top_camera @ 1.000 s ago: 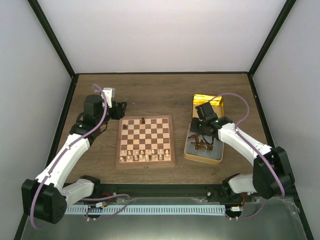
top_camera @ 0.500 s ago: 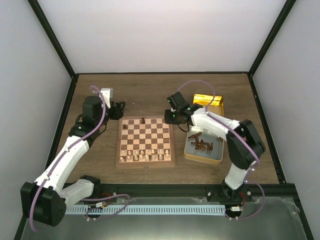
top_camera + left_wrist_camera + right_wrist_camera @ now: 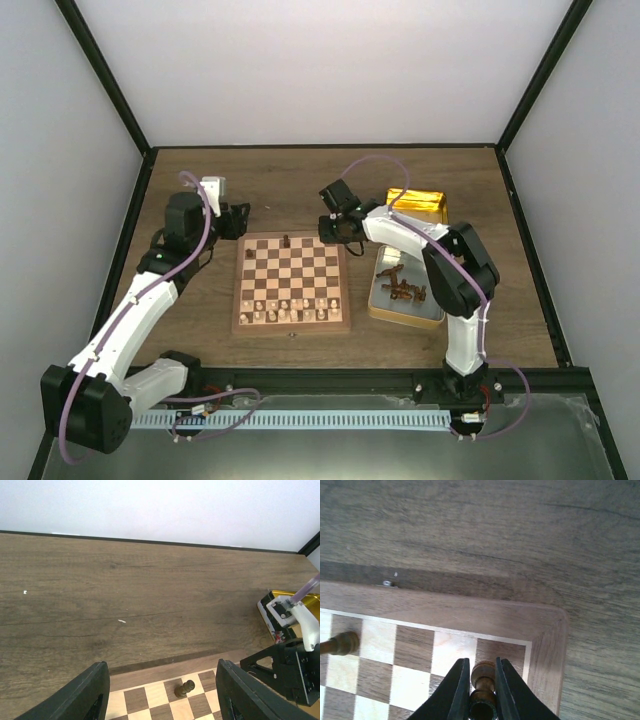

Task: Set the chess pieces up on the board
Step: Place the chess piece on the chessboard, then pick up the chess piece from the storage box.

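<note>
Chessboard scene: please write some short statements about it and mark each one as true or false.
1. The right gripper is shut on a dark chess piece. True.
2. The left gripper holds a pale piece. False: it is open and empty.
3. The far row of the board is full of dark pieces. False: only one lone dark piece stands there.
4. Loose dark pieces lie in the gold tin. True.
</note>
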`<state>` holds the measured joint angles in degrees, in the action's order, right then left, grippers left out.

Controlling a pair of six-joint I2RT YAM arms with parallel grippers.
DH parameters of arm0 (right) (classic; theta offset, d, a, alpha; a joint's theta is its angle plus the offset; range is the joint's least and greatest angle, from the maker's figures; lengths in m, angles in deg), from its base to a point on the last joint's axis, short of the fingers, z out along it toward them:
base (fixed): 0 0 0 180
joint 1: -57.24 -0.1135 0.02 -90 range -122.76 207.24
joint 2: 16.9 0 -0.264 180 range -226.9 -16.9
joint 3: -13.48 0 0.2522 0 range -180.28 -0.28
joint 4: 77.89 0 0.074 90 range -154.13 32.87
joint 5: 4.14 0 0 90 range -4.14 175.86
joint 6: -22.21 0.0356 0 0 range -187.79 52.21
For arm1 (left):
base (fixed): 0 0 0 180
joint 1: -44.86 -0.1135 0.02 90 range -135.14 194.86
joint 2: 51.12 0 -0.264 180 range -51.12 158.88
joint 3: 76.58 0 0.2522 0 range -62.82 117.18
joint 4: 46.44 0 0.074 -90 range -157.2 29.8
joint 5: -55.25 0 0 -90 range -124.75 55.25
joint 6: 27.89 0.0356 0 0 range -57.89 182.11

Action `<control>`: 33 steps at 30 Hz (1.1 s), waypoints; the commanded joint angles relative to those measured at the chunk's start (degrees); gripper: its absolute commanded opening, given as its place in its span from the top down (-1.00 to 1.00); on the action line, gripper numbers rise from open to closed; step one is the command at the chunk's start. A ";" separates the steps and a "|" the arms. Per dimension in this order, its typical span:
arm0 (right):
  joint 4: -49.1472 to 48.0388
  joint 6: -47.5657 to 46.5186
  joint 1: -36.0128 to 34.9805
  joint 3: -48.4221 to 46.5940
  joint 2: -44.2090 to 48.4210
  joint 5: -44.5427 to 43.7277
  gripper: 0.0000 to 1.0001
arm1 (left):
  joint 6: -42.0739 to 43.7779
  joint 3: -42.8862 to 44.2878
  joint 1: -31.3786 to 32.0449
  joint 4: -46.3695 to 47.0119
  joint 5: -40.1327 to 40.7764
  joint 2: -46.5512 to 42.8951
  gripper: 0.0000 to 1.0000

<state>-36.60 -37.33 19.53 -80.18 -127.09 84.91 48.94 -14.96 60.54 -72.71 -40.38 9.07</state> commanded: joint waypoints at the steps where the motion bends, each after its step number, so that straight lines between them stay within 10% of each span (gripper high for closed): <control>1: 2.15 -0.69 -0.52 -3.21 -1.26 -1.59 0.72 | 0.46 -0.46 0.05 0.49 -0.17 -0.59 -0.20; 19: 1.25 0.36 -0.25 -2.89 3.53 -0.60 0.29 | 0.27 -0.70 0.05 0.73 -0.35 -0.24 -0.21; 33: 9.82 10.52 6.34 24.25 31.13 -7.31 0.28 | -0.21 -0.55 0.05 2.74 -2.53 -1.03 -0.21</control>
<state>-34.35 -30.95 25.69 -60.93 -99.53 80.30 48.94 -15.38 60.54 -72.54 -41.36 9.00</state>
